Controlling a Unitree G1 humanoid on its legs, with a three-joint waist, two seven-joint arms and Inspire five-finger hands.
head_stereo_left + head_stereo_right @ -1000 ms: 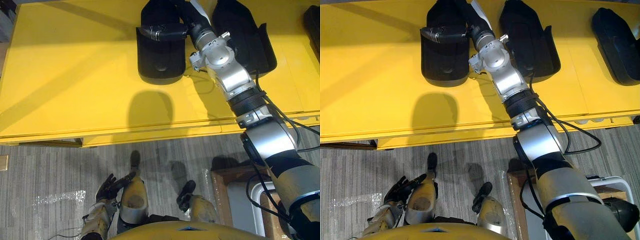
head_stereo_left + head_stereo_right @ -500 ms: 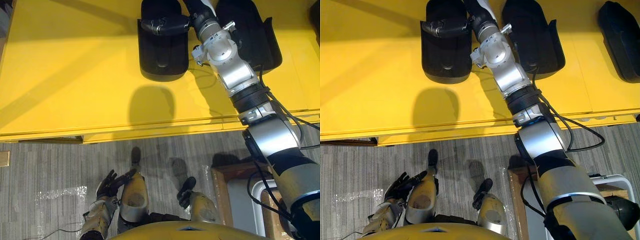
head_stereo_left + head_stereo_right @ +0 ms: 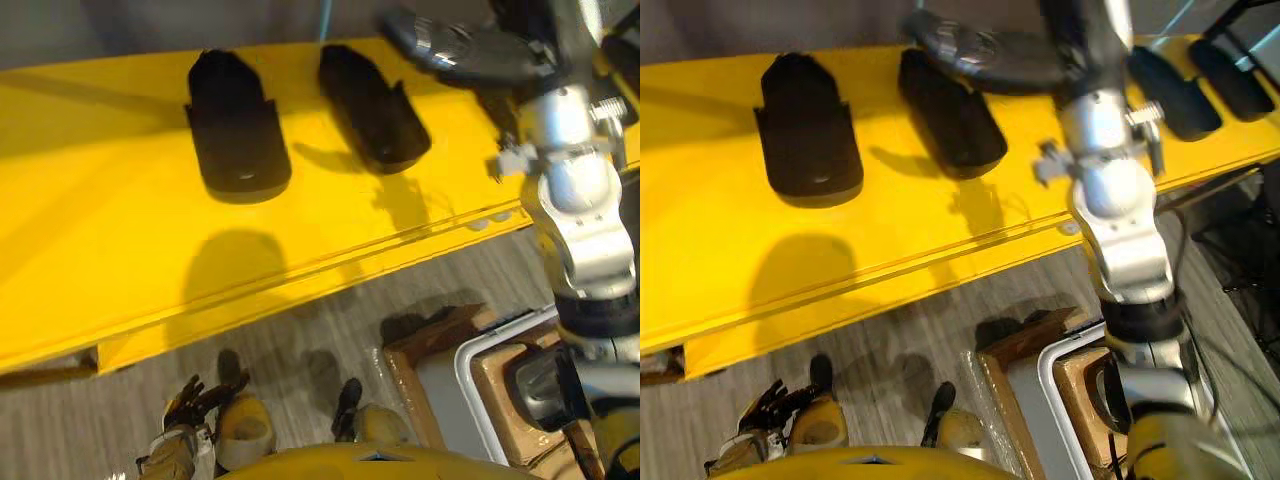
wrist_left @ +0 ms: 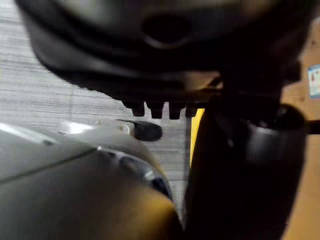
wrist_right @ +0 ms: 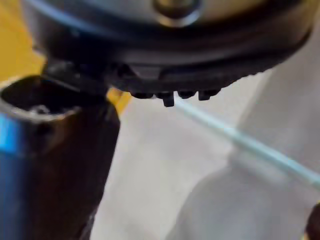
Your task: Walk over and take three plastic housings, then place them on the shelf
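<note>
The first plastic housing (image 3: 237, 125) lay flat on the yellow shelf (image 3: 100, 230), close to the shelf's back edge. The second plastic housing (image 3: 370, 105) lay beside it toward the shelf's right end, angled, with a strip of bare yellow between the two. A third housing (image 3: 1175, 80) and a fourth housing (image 3: 1237, 72) sat further toward that right end, near its back edge. From the first housing to the shelf's left end and forward to its stepped front lip, the surface was bare. The right hand (image 3: 470, 55) hung above the shelf past the second housing, blurred, its fingers apparently stretched straight and not around any housing. The left hand (image 3: 190, 395) hung low in front of the shelf, fingers spread. A white bin (image 3: 470, 365) stood on the floor (image 3: 310, 330) before the shelf's right end.
</note>
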